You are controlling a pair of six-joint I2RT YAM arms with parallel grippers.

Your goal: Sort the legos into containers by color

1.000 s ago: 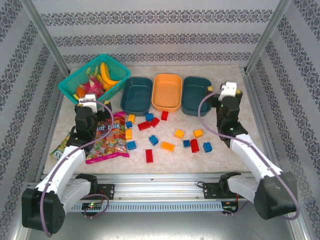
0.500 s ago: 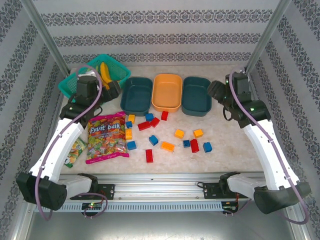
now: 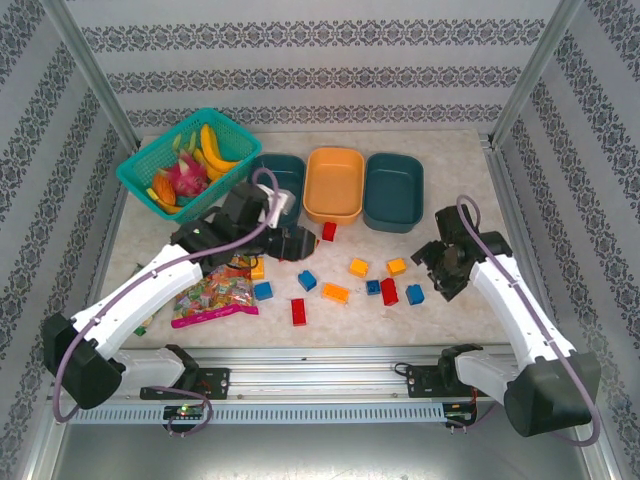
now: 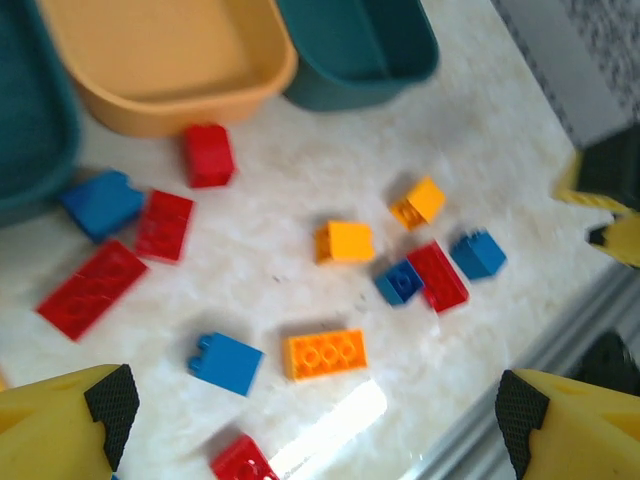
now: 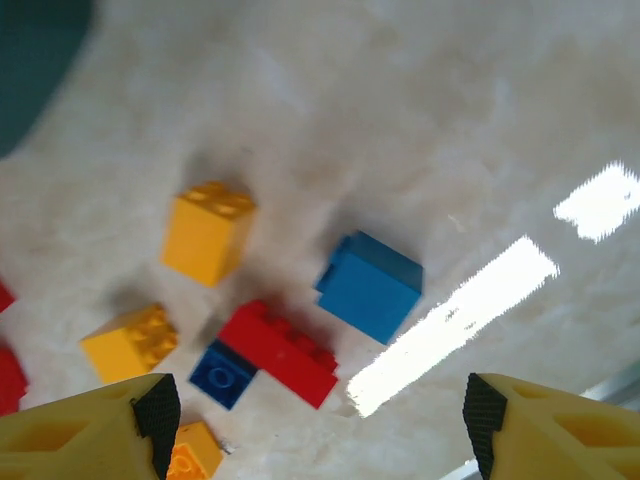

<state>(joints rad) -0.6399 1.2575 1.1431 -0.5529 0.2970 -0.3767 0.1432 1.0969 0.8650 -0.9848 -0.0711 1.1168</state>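
1. Your pale marble-patterned table [image 3: 420, 325] carries the whole job. No brick lies in any tray part that shows, so I judge you are at the first pick.
2. Three shallow plastic trays sit in a row at the back: the left dark teal tray [image 3: 280, 165], partly under your left arm, the orange tray [image 3: 333, 183] in the middle, and the right dark teal tray [image 3: 393, 190].
3. Your left gripper [image 3: 300, 243] [image 4: 315, 405] hangs over the left of the scatter, jaws spread wide with nothing between them. Your right gripper [image 3: 440, 268] [image 5: 320, 410] hangs over the right end, likewise spread and empty.
4. The small red, blue and orange-yellow plastic legos [image 3: 335, 293] lie loose on the table in front of the trays.
5. For the right arm, take the square blue brick [image 5: 370, 285]. It stands clear, while the long red brick [image 5: 280, 352] beside it touches a smaller blue one. Centre the fingers, descend, then close.
6. For the left arm, the flat orange brick [image 4: 325, 353] lies clear of its neighbours.
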